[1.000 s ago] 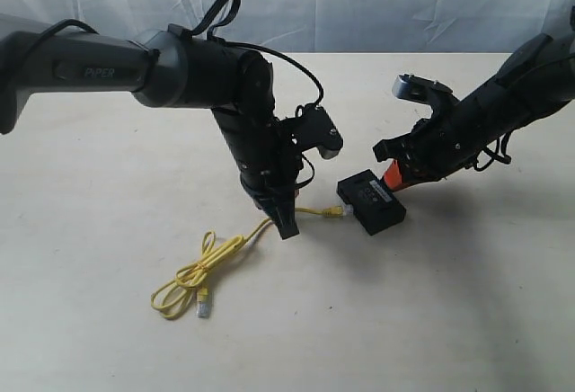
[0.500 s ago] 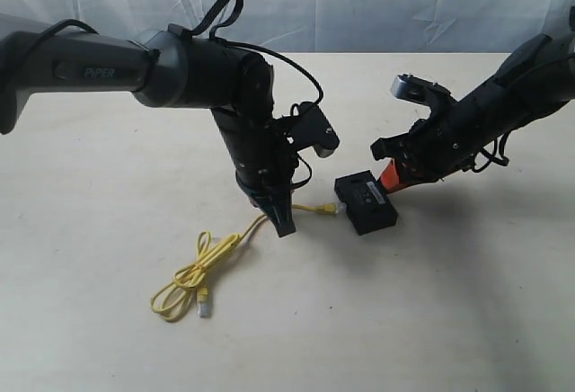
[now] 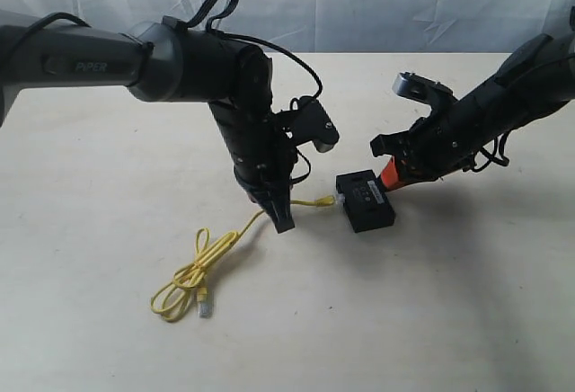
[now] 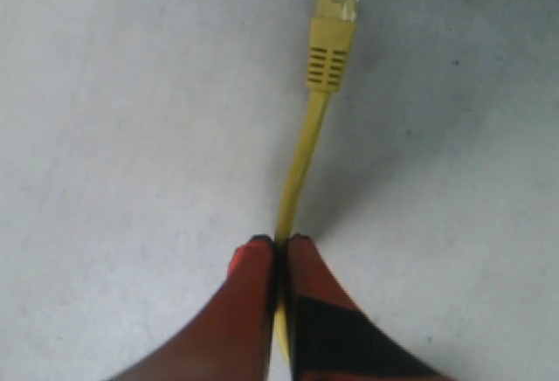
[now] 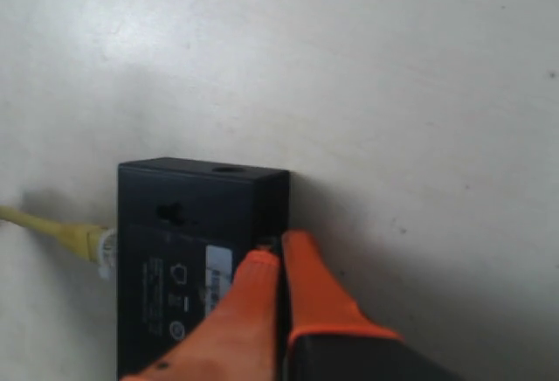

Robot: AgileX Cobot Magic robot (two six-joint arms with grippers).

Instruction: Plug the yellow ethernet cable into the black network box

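— So, where do we stand?

— We're at the insertion. Our left end effector is clamped on the yellow ethernet cable a few centimetres behind its clear plug. That plug touches one side of the black network box on the tabletop. Our right end effector is closed, with its tips against the box's opposite edge.

— Seated?

— We can't tell. Next, we judge, comes a straight push along the plug's line while the right braces the box.
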